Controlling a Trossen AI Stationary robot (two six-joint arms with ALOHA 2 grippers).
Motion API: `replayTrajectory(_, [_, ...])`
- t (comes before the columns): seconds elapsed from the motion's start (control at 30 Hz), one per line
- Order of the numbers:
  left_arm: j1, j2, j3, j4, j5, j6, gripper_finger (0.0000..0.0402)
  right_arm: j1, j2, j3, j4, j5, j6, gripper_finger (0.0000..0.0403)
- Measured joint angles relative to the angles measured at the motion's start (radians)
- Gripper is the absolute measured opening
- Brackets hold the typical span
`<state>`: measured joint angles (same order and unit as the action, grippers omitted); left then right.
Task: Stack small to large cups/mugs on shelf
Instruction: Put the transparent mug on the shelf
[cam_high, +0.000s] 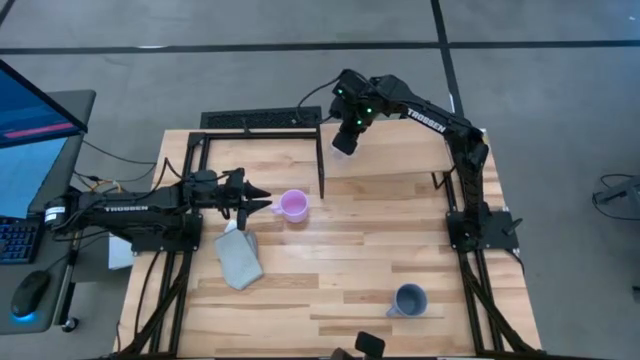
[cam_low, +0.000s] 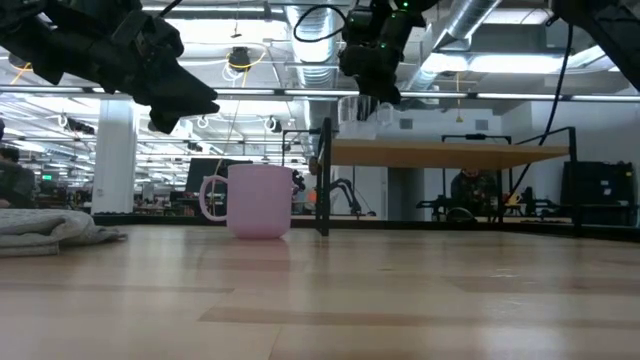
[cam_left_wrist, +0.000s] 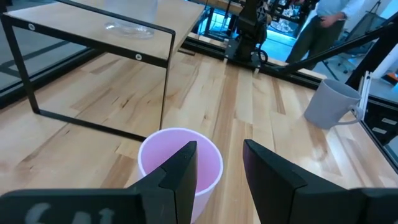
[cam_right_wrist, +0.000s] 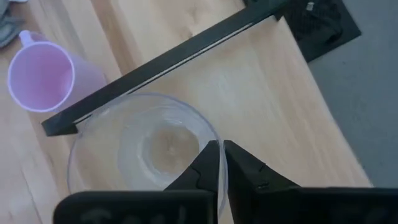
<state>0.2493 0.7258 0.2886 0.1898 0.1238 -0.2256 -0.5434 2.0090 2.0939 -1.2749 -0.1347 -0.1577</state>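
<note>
Even, bright overhead light; ceiling strip lights (cam_low: 60, 95) show in the low view. Arms backlit there, near-black silhouettes. Foreground table (cam_low: 320, 300) soft, out of focus. Monitor (cam_high: 25, 125) glows blue. Right wrist view soft up close; glass cup (cam_right_wrist: 143, 155) hazy.

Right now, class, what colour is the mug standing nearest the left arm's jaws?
Pink-lilac. The mug shows best in the left wrist view.

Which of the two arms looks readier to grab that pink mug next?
The left, probably. Its gripper is open right at the pink mug, both fingers just short of the rim. The right gripper is over on the shelf, pinching the glass cup's rim.
</note>
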Motion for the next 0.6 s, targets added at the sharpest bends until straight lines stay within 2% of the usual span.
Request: replayTrajectory(0.6, [0.0, 0.0, 0.0, 0.001, 0.0, 0.001, 0.0121, 0.019, 0.003, -0.002, 0.001, 0.004, -0.008, 0.0068])
